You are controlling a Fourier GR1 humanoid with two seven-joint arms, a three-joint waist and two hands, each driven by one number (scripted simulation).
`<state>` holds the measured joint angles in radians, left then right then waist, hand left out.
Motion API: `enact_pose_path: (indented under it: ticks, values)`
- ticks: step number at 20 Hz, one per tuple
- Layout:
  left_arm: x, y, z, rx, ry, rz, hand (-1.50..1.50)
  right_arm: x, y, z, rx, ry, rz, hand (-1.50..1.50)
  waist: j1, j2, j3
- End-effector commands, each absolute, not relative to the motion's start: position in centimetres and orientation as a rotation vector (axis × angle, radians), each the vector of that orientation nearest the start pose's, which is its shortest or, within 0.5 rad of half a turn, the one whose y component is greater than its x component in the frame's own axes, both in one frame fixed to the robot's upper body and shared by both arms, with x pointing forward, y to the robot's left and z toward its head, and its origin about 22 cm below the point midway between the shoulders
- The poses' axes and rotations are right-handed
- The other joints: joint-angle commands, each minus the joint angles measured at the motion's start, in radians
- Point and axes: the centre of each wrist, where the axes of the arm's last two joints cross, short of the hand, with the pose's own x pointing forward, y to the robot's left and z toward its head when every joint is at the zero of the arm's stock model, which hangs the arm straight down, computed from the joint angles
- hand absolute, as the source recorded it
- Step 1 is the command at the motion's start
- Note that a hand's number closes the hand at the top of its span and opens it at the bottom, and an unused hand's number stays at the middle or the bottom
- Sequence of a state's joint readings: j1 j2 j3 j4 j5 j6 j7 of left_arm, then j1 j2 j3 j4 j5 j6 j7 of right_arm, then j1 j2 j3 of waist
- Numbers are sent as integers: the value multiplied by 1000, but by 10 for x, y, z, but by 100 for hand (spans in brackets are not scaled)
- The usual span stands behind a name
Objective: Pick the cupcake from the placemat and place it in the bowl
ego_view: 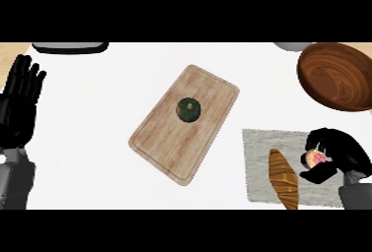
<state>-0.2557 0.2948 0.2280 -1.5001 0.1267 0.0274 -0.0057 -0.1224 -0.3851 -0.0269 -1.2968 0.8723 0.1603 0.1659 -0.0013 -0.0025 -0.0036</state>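
Observation:
A grey placemat (pixel 262 162) lies at the lower right of the counter. On it my right hand (pixel 338 150) is curled round the cupcake (pixel 317 158), of which only a pink and tan patch shows between the fingers and thumb. The wooden bowl (pixel 338 78) stands at the upper right, beyond the placemat. My left hand (pixel 20 96) rests open at the left edge, fingers up.
A wooden cutting board (pixel 163 142) lies tilted in the middle with a dark green avocado (pixel 188 109) on it. A brown croissant (pixel 284 179) lies on the placemat left of my right hand. A grey object (pixel 69 47) sits at the top left edge.

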Motion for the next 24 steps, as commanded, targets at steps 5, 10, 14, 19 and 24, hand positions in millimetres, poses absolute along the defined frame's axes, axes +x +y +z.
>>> enact_pose_path:
  ticks: [5, 10, 14, 19, 24]
  values:
    - [285, 334, 76, 254, -1784, 54, 0, 198, -529, 65, -1027, -752, 862, 150, -29, 12, 10]
    - [289, 340, 84, 242, -1797, 44, 0, 157, -597, 112, -1079, -729, 820, 150, -5, 17, 14]
    - [289, 335, 81, 237, -1795, 59, 0, 123, -629, 140, -1226, -725, 799, 150, -5, 14, 15]
    - [301, 323, 86, 229, -1793, 35, 0, 111, -650, 182, -1288, -884, 736, 150, 3, 11, 13]
    - [290, 326, 78, 226, -1796, 29, 0, 113, -657, 229, -1313, -1147, 689, 150, 16, 6, 10]
